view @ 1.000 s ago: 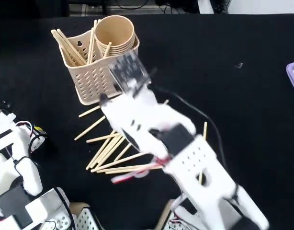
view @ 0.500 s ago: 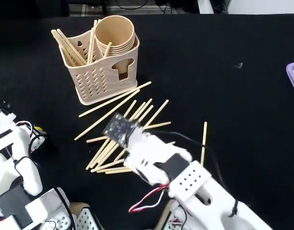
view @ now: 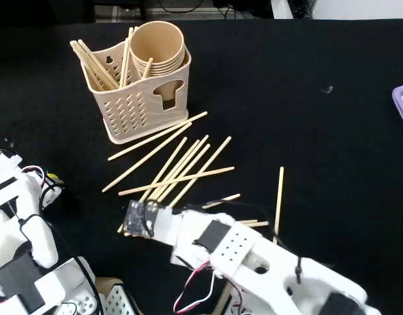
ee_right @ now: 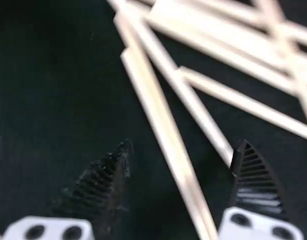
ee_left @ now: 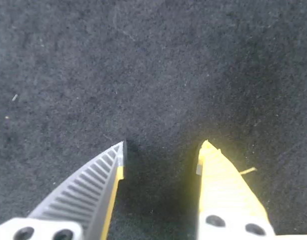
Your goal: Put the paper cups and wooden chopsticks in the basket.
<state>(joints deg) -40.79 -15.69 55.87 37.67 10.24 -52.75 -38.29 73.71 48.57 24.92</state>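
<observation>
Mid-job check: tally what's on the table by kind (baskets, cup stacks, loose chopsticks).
basket: 1
stack of paper cups, standing in the basket: 1
loose chopsticks on the table: at least 9; the right arm hides some
Total: at least 11

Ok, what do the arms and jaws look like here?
Both are white plastic with black motor blocks. Right arm: hole grid, red and white wires, black ribbed pointed jaws. Left arm: thin wires, yellow pointed jaws, one with a grey ribbed face.
</observation>
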